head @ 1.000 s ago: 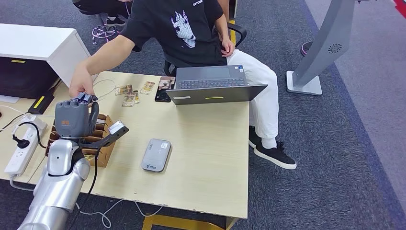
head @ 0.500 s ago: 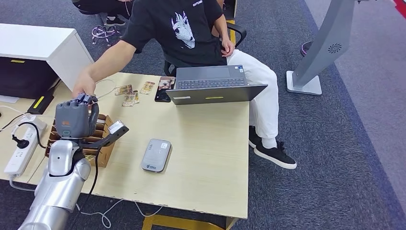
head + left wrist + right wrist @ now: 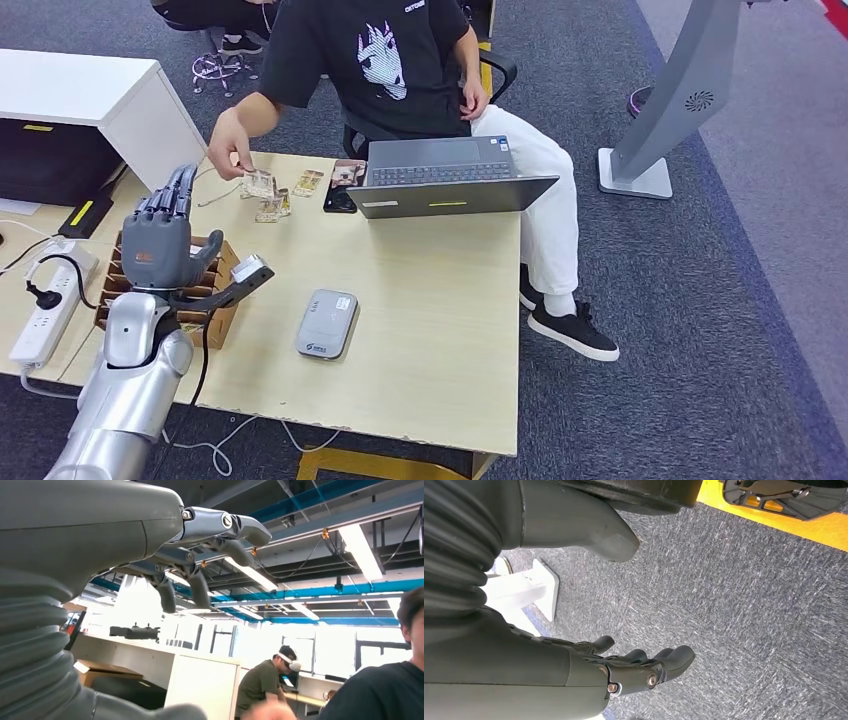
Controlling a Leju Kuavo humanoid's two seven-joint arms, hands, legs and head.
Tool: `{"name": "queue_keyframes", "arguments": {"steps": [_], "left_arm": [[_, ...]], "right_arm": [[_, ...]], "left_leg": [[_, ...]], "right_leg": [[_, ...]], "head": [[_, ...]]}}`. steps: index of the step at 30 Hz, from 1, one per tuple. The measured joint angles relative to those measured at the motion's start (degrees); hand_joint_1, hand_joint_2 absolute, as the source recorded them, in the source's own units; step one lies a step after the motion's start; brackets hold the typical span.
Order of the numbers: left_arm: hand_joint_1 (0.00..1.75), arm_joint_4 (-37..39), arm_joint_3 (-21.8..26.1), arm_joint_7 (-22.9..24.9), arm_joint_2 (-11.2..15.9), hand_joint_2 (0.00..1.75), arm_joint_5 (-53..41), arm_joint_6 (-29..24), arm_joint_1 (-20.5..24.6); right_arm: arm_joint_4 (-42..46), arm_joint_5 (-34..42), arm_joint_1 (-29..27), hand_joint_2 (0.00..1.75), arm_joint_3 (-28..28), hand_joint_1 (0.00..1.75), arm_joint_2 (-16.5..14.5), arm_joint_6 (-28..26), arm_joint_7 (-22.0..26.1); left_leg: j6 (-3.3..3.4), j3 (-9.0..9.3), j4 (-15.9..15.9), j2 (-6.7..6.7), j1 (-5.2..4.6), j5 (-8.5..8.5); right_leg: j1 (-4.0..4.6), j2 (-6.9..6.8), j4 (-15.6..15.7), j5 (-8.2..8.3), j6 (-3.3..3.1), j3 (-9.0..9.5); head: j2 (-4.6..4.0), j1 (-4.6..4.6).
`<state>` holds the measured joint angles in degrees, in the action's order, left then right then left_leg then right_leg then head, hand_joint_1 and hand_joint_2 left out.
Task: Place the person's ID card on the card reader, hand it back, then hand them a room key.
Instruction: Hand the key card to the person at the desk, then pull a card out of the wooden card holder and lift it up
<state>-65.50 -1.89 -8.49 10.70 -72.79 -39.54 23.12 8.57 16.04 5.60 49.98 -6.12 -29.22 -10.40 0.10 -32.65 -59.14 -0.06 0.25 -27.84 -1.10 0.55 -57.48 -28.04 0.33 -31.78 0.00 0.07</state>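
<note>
The grey carpeted floor [image 3: 700,330] surrounds the light wooden rectangular table [image 3: 430,330], which is partly cut off at the left of the head view. A white cabinet [image 3: 90,100] stands at the far left, and a grey angled floor stand [image 3: 680,90] stands well apart to the right. The table's right half, between the laptop and the near edge, is bare wood. A seated person in a black T-shirt [image 3: 380,60] is cut off at the top edge of the head view. An open grey laptop [image 3: 445,178] rests at the far table edge. A brown cardboard divided box [image 3: 215,290] sits at the left edge of the table, largely hidden behind the silver left arm. A white power strip [image 3: 40,315] lies left of the box.

The grey rounded card reader [image 3: 327,323] lies flat near the table centre, with nothing on it.

The left hand [image 3: 160,240] is raised above the box, fingers extended and apart, holding nothing. The right hand [image 3: 624,672] hangs over the carpet, fingers loosely extended and empty.

The person's hand [image 3: 232,145] pinches a small card [image 3: 258,183] at the far left of the table; whether this is the ID card or a room key cannot be made out. Several similar small cards [image 3: 290,195] lie just beside it.
</note>
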Motion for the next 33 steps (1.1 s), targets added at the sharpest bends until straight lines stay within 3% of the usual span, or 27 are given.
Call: {"name": "queue_keyframes", "arguments": {"steps": [6, 8, 12, 16, 27, 33], "left_arm": [[0.00, -1.07, 0.20, -0.07, -0.37, 1.75, 0.29, 1.31, 0.00], [0.00, -1.72, 0.08, 1.50, 0.42, 1.75, 0.86, 7.11, 0.19], [0.00, -5.06, -1.92, 4.45, 4.52, 1.75, 3.45, 23.93, 2.17], [0.00, -10.40, -5.82, 5.60, 9.47, 1.75, 7.22, 33.68, 5.16], [0.00, -26.78, -12.98, 5.02, 20.34, 1.75, 17.96, 41.85, 6.89], [0.00, -33.06, -14.33, 4.76, 22.80, 1.75, 19.60, 42.07, 6.88]], "right_arm": [[0.00, 0.16, -0.03, 1.75, 0.03, 0.00, 0.00, -0.15, 0.08], [0.00, 0.69, -0.08, 1.75, 0.03, 0.00, 0.00, -0.38, 0.24], [-0.04, 1.90, -0.48, 1.75, 0.01, 0.00, 0.00, -0.73, 0.75], [-0.08, 2.88, -0.71, 1.75, -0.09, 0.00, 0.00, -0.85, 1.11], [-0.17, 4.87, -1.09, 1.75, -0.90, 0.00, -0.01, -1.56, 1.98], [-0.17, 4.85, -1.09, 1.75, -1.09, 0.00, -0.04, -1.60, 1.99]], "left_leg": [[0.00, 0.00, 0.00, 0.00, 0.00, 0.00], [0.00, 0.00, 0.00, 0.03, 0.01, 0.00], [-0.02, -0.03, 0.00, 0.08, 0.04, 0.02], [-0.04, -0.05, 0.00, 0.09, 0.06, 0.03], [-0.04, -0.08, 0.00, 0.11, 0.04, 0.02], [-0.04, -0.08, 0.00, 0.11, 0.04, 0.02]], "right_leg": [[0.00, 0.00, 0.00, 0.02, 0.02, 0.00], [0.01, 0.03, 0.00, 0.02, 0.01, -0.03], [0.03, 0.08, -0.01, 0.06, -0.05, -0.13], [0.04, 0.10, -0.01, 0.06, -0.05, -0.13], [0.03, 0.14, -0.01, 0.06, -0.05, -0.16], [0.03, 0.13, -0.01, 0.07, -0.05, -0.16]], "head": [[0.00, 0.01], [0.00, 0.01], [0.00, 0.00], [0.00, 0.00], [0.00, 0.01], [0.00, 0.00]]}}
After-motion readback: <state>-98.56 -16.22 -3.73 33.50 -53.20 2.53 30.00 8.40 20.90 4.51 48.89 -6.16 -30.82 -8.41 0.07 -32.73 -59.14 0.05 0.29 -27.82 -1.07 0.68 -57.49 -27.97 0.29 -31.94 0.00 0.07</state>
